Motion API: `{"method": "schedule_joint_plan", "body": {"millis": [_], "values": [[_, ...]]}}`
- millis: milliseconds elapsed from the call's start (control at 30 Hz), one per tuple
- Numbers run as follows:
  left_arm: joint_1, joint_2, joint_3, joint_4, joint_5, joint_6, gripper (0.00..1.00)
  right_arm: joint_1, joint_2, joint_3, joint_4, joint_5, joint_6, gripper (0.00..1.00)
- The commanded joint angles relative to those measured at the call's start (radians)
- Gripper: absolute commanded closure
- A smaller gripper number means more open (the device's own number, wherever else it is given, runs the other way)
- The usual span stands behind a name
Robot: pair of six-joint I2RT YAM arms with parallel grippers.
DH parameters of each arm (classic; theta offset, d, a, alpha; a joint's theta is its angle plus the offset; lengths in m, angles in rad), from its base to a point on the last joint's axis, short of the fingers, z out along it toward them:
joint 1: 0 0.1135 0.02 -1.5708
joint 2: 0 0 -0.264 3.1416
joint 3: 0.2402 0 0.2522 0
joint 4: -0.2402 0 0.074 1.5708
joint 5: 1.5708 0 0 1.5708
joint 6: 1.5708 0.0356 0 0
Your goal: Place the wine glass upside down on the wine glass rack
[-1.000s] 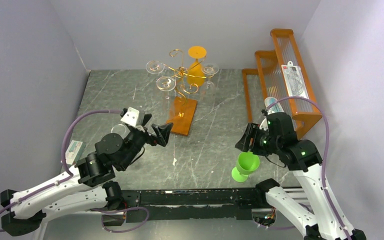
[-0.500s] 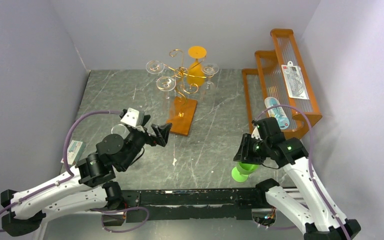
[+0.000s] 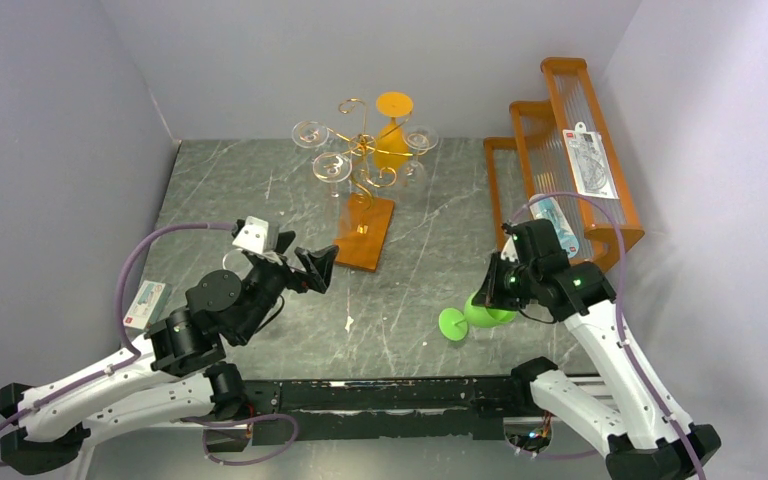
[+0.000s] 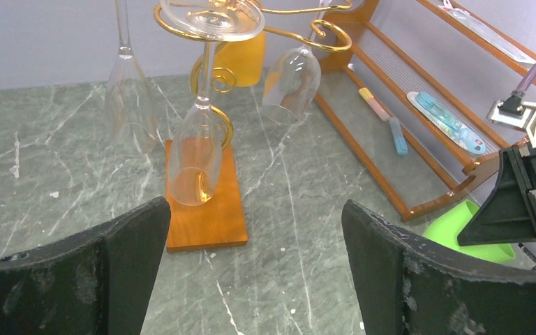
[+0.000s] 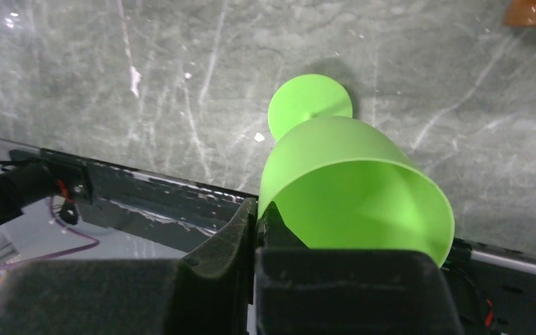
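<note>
— Two grippers: what has each got?
— The right gripper (image 5: 257, 218) is pinched tight on the rim of the glass (image 5: 349, 188), with the thin wall caught between its fingers. The left gripper (image 4: 255, 244) gapes wide, with nothing between its black, pitted pads (image 4: 405, 279).
— Where's the glass?
— Near the front edge of the table (image 3: 430, 230), well apart from the rack (image 3: 364, 170). It's smooth matte green, tipped over, with its round foot (image 3: 451, 323) low and to the left.
— And the rack?
— Thin gold wire curled into scrolls, on a flat orange wooden slab toward the back. From it hang three clear stemmed glasses (image 4: 195, 157), bowls down, plus an orange one (image 3: 393, 135). The table is veined grey-green marble.
</note>
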Motion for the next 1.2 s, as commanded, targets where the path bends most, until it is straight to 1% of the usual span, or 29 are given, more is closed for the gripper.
{"method": "schedule_joint_plan", "body": {"millis": [0, 67, 133, 233, 267, 367, 400, 433, 533, 600, 733, 833, 933, 1033, 1067, 1100, 1133, 1167], "values": [[-0.006, -0.001, 0.022, -0.028, -0.023, -0.025, 0.03, 0.001, 0.012, 0.054, 0.056, -0.064, -0.015, 1.0], [-0.005, 0.002, 0.033, -0.056, -0.051, -0.071, 0.03, 0.002, -0.003, 0.058, 0.117, -0.113, -0.005, 1.0], [-0.004, 0.008, 0.046, -0.114, -0.11, -0.186, 0.03, 0.001, -0.027, 0.04, 0.209, -0.166, 0.011, 1.0], [-0.004, 0.018, 0.053, -0.25, -0.189, -0.455, 0.03, 0.001, -0.057, -0.001, 0.363, -0.259, 0.05, 1.0], [-0.005, 0.022, 0.05, -0.295, -0.198, -0.577, 0.03, 0.001, -0.07, -0.019, 0.426, -0.282, 0.064, 1.0], [-0.005, 0.014, 0.036, -0.457, -0.186, -0.898, 0.03, 0.001, -0.102, -0.075, 0.622, -0.335, 0.121, 1.0], [-0.005, 0.001, 0.023, -0.483, -0.165, -0.974, 0.03, 0.002, -0.11, -0.093, 0.69, -0.356, 0.141, 1.0], [-0.004, -0.017, 0.0, -0.473, -0.143, -1.001, 0.03, 0.001, -0.115, -0.117, 0.762, -0.381, 0.161, 1.0], [-0.005, -0.077, -0.085, -0.338, -0.083, -0.976, 0.05, 0.001, -0.129, -0.171, 0.961, -0.458, 0.227, 1.0], [-0.004, -0.099, -0.128, -0.256, -0.064, -0.953, 0.05, 0.002, -0.121, -0.182, 1.044, -0.512, 0.256, 1.0], [-0.005, -0.068, -0.155, -0.124, -0.003, -0.836, 0.04, 0.002, -0.09, -0.17, 1.064, -0.552, 0.258, 1.0], [-0.005, 0.001, -0.161, 0.024, 0.082, -0.622, 0.04, 0.004, -0.083, -0.183, 1.097, -0.577, 0.272, 1.0], [-0.005, 0.075, -0.134, 0.074, 0.121, -0.519, 0.04, 0.007, -0.065, -0.188, 1.12, -0.59, 0.297, 1.0], [-0.004, 0.112, -0.128, 0.152, 0.153, -0.435, 0.04, 0.009, -0.058, -0.19, 1.13, -0.592, 0.299, 1.0], [-0.004, 0.119, -0.13, 0.18, 0.165, -0.413, 0.05, 0.01, -0.059, -0.191, 1.132, -0.593, 0.3, 1.0], [-0.005, 0.126, -0.132, 0.203, 0.167, -0.396, 0.09, 0.011, -0.058, -0.193, 1.138, -0.598, 0.303, 1.0], [-0.004, 0.133, -0.132, 0.225, 0.166, -0.382, 0.18, 0.012, -0.056, -0.196, 1.14, -0.604, 0.307, 1.0], [-0.004, 0.14, -0.129, 0.233, 0.16, -0.371, 0.24, 0.014, -0.053, -0.199, 1.144, -0.611, 0.309, 1.0]]}}
